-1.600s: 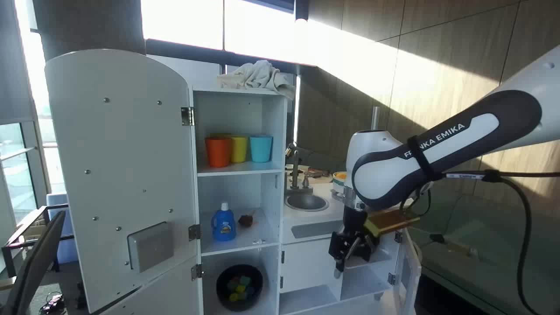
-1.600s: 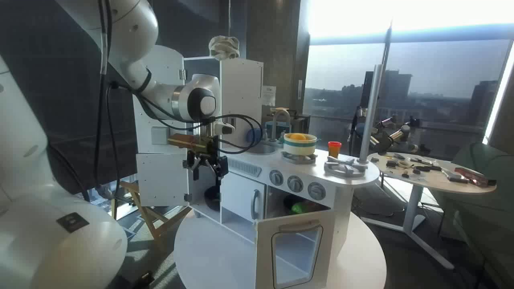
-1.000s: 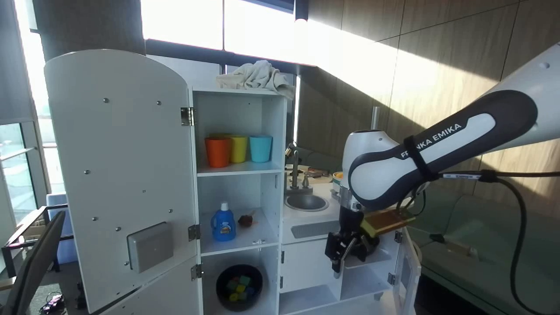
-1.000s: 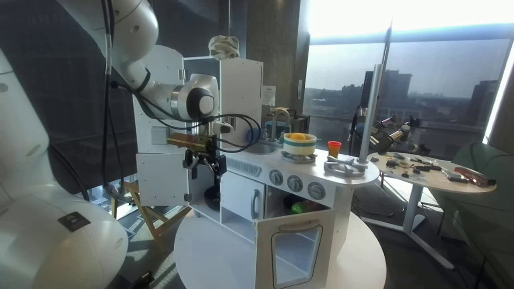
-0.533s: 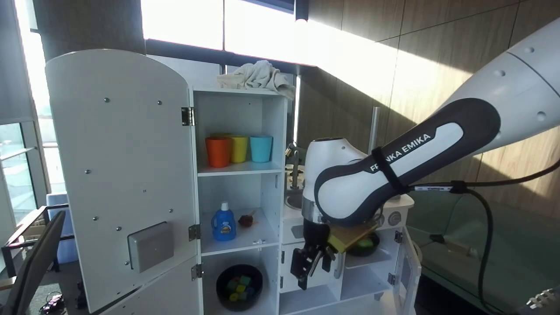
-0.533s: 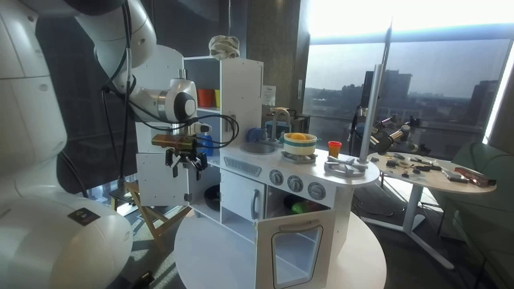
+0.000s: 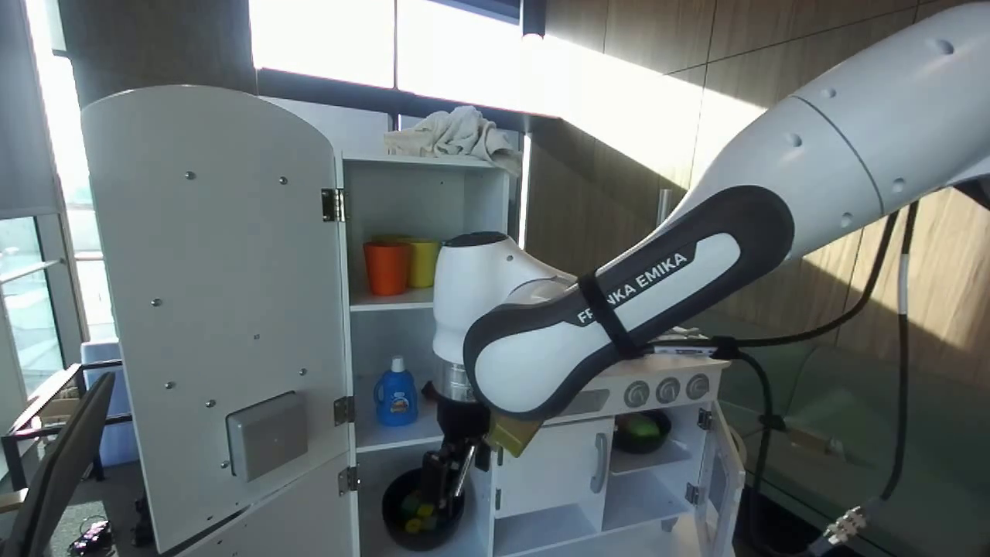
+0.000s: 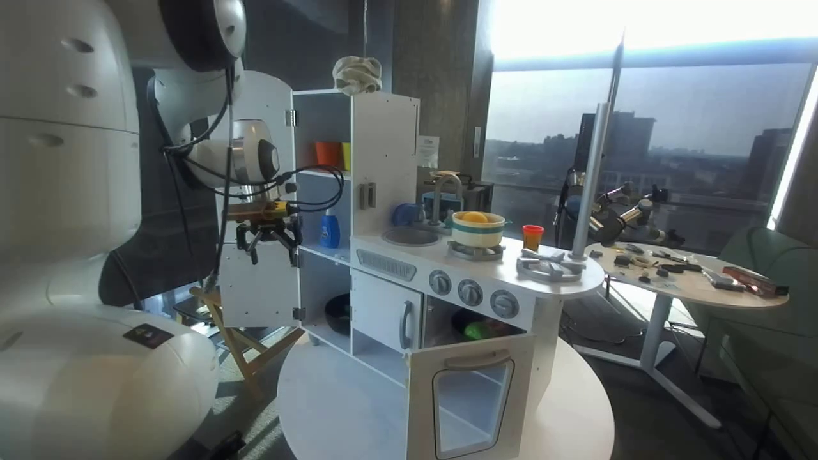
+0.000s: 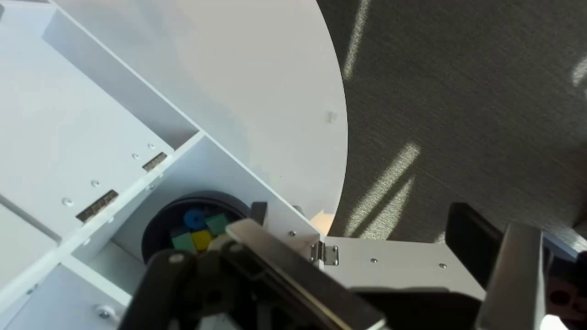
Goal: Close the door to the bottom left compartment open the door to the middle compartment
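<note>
The bottom left compartment's white door [image 7: 286,517] stands open, swung out to the left; it also shows in an exterior view [image 8: 259,297] and in the wrist view [image 9: 394,263]. The compartment holds a black bowl [image 7: 393,517] with coloured blocks. The middle compartment's white door [image 8: 383,306] with its grey handle [image 8: 405,324] is shut; this door shows in an exterior view [image 7: 553,468] too. My gripper [image 8: 275,252] is open and empty, pointing down in front of the tall cabinet, at the bottom left door. In the wrist view my gripper [image 9: 360,220] has its fingers wide apart, with the bottom left door between them.
The large upper left door [image 7: 209,255] is open. The windowed oven door [image 8: 470,396] on the right stands open. Orange cup [image 7: 386,268] and blue bottle [image 7: 396,396] stand on cabinet shelves. A pot [image 8: 477,231] sits on the stove. The kitchen stands on a round white base [image 8: 332,396].
The arm and gripper have moved from near the middle door to the left, in front of the tall cabinet's bottom left compartment. The gripper stays open. The doors have not moved.
</note>
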`<state>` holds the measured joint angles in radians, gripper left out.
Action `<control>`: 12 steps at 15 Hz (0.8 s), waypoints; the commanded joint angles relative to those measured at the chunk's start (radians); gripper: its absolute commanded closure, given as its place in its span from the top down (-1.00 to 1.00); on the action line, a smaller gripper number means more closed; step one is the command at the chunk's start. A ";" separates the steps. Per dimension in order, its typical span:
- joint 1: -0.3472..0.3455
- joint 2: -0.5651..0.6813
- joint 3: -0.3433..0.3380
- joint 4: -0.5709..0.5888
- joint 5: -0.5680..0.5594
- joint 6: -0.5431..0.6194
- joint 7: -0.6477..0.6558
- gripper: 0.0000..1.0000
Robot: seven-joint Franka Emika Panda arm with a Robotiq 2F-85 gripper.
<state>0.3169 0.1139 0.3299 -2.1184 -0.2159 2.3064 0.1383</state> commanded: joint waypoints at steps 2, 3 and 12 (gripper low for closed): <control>0.068 0.202 -0.018 0.276 -0.059 -0.085 0.091 1.00; 0.085 0.235 -0.021 0.319 -0.049 -0.109 0.110 1.00; 0.313 0.446 -0.071 0.645 -0.034 -0.271 0.425 1.00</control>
<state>0.5423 0.4820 0.3026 -1.6260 -0.2506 2.1048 0.4055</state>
